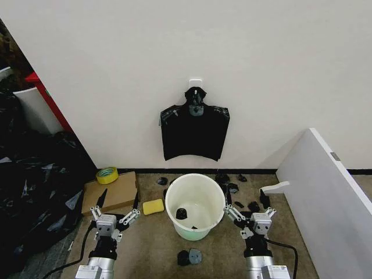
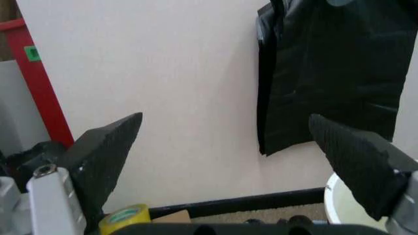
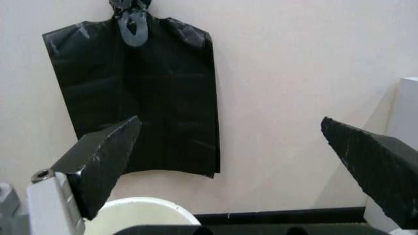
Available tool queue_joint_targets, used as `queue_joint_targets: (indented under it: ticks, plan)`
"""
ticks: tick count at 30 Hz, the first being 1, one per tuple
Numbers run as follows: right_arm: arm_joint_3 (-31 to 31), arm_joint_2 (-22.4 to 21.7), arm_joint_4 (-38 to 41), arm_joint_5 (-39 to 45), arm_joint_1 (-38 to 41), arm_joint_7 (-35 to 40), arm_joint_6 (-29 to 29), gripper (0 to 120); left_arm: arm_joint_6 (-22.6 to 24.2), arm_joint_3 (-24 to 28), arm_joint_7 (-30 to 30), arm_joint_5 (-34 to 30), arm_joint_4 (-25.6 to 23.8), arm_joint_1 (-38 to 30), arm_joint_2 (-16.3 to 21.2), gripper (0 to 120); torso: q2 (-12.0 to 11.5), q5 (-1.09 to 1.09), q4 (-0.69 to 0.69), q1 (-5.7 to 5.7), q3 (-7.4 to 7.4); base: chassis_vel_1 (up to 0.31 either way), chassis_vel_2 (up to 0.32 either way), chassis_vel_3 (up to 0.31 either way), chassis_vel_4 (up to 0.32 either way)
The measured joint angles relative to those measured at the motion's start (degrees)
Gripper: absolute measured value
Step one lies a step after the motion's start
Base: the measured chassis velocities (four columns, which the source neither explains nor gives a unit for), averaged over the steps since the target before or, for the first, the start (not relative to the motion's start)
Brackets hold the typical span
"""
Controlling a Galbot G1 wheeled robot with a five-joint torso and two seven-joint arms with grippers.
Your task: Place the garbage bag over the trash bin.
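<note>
Trash bin: the trash bin stands upright on the floor, just out from the wall; small dark scraps lie inside on its bottom.
Garbage bag: the garbage bag hangs flat against the wall from a hook, directly above the trash bin and clear of its rim.
Left end effector: the left end effector is held raised, beside the trash bin on its left, fingers spread wide, holding nothing.
Right end effector: the right end effector is held raised, beside the trash bin on its right, fingers spread wide, holding nothing.
Surroundings: a yellow sponge lies just left of the trash bin; a tape roll rests on a cardboard piece farther left; black debris lies in front of the trash bin.
Task state: judged not started; the bag is not yet taken from the hook.
Risk 1: thin glossy film may slip or tear if pulled against the hook.
Risk 2: a single-layer grasp may leave the mouth closed, preventing fit over the rim.
Risk 3: a low arm sweep may knock the light trash bin over.
</note>
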Motion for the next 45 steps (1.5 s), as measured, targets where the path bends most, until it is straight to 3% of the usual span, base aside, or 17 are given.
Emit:
queue_joint_targets:
  ticks: [25, 33, 37, 40, 42, 45]
  plan:
    - [-0.34, -0.08, -0.63, 0.49, 1.26, 0.01, -0.97, 100, -0.1, 0.32, 0.01, 0.07, 0.56, -0.44, 0.48, 100, 0.0, 0.0, 0.0, 0.0, 0.0, 0.0, 0.0, 0.0, 0.0]
    - [-3.68, -1.93, -1.56, 11.91, 4.57, -1.67, -3.95, 100, -0.51, 0.33, 0.4, 0.08, 1.2, -0.25, 0.44, 100, 0.0, 0.0, 0.0, 0.0, 0.0, 0.0, 0.0, 0.0, 0.0]
    - [-4.68, -3.58, -3.35, 19.32, 10.32, -5.46, -5.48, 100, -0.62, 0.55, 0.84, -0.15, 2.16, -0.7, 0.96, 100, 0.0, 0.0, 0.01, 0.0, 0.0, 0.0, 0.0, 0.0, 0.0]
    - [-4.06, -4.22, -4.0, 21.21, 12.03, -7.5, -5.7, 100, -0.34, 1.2, 1.05, -0.83, 2.82, -1.78, 1.77, 100, 0.0, 0.01, 0.01, 0.0, 0.0, 0.0, 0.0, 0.0, 0.0]
    - [-3.13, -5.02, -4.84, 22.59, 13.96, -9.77, -5.82, 100, -0.05, 1.93, 1.39, -1.8, 3.72, -2.81, 2.61, 100, 0.0, -0.03, -0.06, 0.0, 0.0, 0.0, 0.0, 0.0, 0.0]
    - [-3.29, -6.89, -7.05, 24.11, 18.97, -12.54, -6.73, 100, -0.46, 1.84, 1.82, -2.22, 4.26, -2.45, 2.58, 100, 0.0, 0.01, 0.01, 0.0, 0.0, 0.0, 0.0, 0.0, 0.0]
